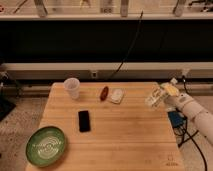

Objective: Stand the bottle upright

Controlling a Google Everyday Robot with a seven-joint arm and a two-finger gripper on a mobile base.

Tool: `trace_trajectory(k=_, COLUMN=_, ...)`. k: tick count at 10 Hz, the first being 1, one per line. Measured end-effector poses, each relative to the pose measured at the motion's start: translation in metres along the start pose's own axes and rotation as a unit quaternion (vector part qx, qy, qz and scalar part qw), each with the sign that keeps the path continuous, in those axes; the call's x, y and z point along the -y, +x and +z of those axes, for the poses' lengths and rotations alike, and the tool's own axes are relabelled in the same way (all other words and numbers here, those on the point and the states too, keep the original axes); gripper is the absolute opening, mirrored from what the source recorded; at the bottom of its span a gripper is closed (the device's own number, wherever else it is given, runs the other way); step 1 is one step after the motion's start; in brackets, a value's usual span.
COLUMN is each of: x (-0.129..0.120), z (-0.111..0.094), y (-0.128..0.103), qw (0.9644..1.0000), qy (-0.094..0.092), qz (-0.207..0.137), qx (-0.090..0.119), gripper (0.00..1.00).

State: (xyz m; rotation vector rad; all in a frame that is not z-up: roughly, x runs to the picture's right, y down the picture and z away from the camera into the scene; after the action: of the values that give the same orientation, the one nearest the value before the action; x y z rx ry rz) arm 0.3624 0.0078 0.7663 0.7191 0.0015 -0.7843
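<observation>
My gripper (163, 94) grips the bottle (153, 100), tilted above the table's (125, 137) right edge; standing it upright remains.

A robotics lab or test room is suggested: a wooden counter (130, 135) set on a speckled floor (20, 127), a black cable (129, 50) hung before dark panelling, and the gripper (156, 98) at right-centre of the frame.
</observation>
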Motion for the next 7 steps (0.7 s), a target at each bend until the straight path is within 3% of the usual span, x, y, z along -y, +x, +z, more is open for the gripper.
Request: trace_trajectory(k=7, x=0.015, z=0.006, y=-0.011, qw=0.9978, qy=-0.023, qz=-0.056, qx=-0.027, gripper=0.00)
